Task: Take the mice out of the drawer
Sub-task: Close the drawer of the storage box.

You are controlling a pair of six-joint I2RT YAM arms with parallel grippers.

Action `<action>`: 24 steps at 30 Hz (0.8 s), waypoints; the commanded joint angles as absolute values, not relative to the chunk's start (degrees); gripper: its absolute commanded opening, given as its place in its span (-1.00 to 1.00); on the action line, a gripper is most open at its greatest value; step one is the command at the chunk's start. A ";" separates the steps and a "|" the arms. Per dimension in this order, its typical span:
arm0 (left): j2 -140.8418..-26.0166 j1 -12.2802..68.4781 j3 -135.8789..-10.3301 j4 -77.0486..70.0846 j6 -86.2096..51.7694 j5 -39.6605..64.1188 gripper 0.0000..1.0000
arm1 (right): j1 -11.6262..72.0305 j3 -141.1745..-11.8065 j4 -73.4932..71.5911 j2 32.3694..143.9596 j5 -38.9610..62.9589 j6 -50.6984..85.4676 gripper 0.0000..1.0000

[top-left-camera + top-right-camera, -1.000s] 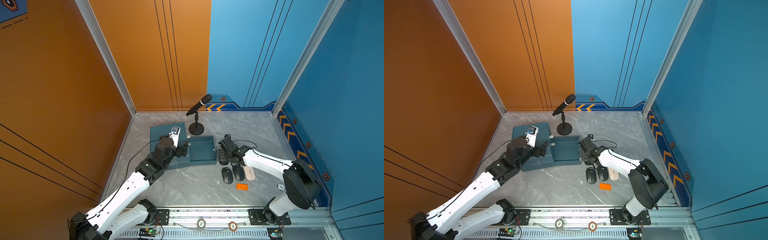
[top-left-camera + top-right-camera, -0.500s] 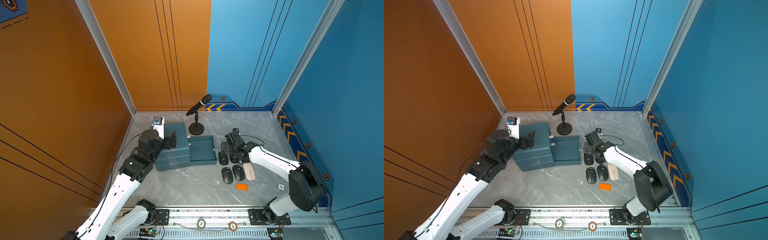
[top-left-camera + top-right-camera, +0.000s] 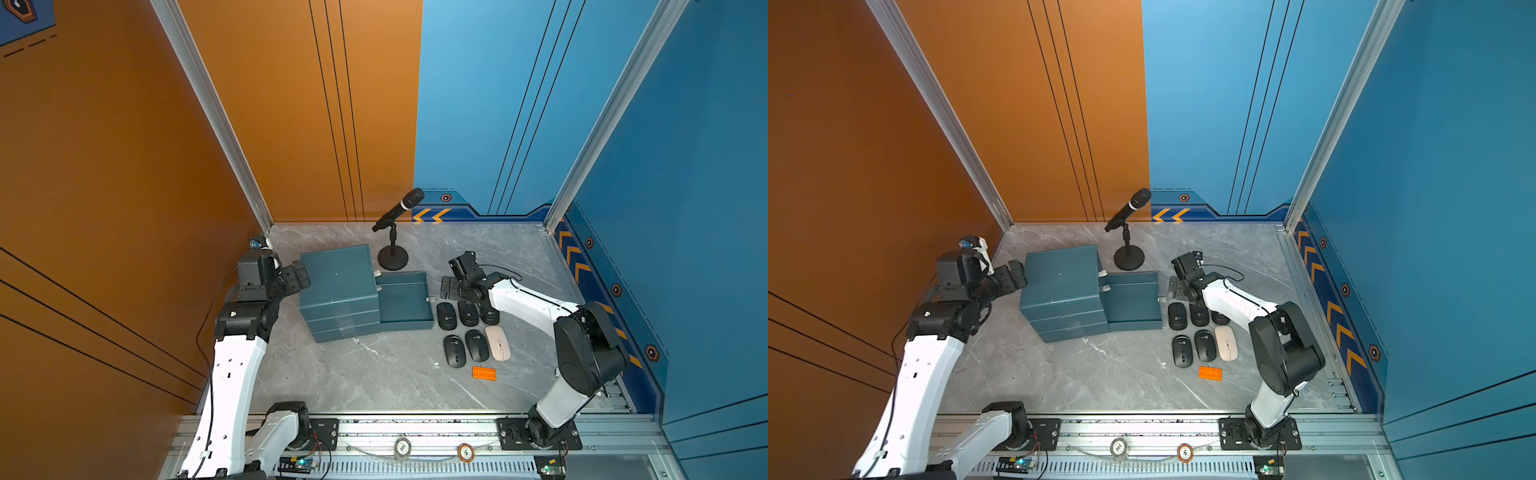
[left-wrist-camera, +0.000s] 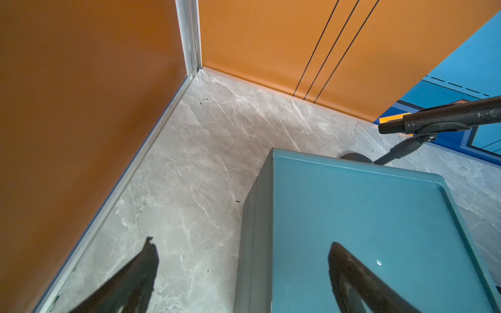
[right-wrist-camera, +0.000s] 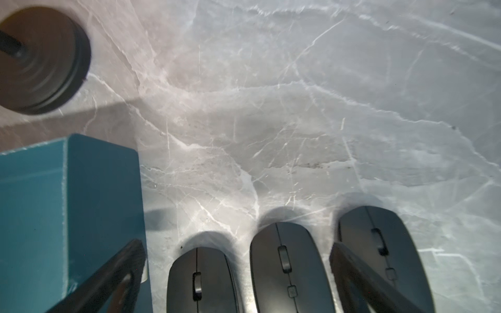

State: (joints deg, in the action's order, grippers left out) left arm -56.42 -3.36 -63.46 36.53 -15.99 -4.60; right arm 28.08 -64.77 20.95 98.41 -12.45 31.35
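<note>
Six mice lie on the marble floor right of the open teal drawer (image 3: 405, 301), whose inside looks bare. The back row is three black mice (image 3: 446, 316) (image 3: 468, 313) (image 3: 490, 316). In front lie two more black mice (image 3: 454, 351) (image 3: 476, 345) and a cream one (image 3: 498, 348). My right gripper (image 3: 451, 287) (image 5: 236, 245) hangs open just behind the back row, which the right wrist view shows as three black mice (image 5: 287, 268). My left gripper (image 3: 301, 274) (image 4: 241, 242) is open at the left edge of the drawer unit (image 3: 338, 286), holding nothing.
A black microphone (image 3: 397, 210) on a round stand (image 3: 392, 262) rises behind the drawer unit. A small orange studded plate (image 3: 484, 372) lies in front of the mice. Orange wall (image 3: 124, 208) is close on the left arm's side, blue wall (image 3: 665, 249) on the right.
My left arm swung from above the drawer unit to its left side. My right gripper opened wide and drew back off the back row of mice, which now shows whole.
</note>
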 commanded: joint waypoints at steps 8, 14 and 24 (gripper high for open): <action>-58.84 -1.85 -61.41 35.28 -15.61 10.38 0.95 | 29.01 -70.36 23.55 104.98 -11.10 28.64 0.99; -59.46 0.00 -60.61 33.62 -13.63 12.21 0.95 | 31.45 -73.51 24.36 107.35 -9.45 25.71 1.00; -60.01 1.49 -59.41 31.25 -12.74 16.46 0.95 | 34.52 -76.97 25.23 110.25 -8.34 25.33 0.99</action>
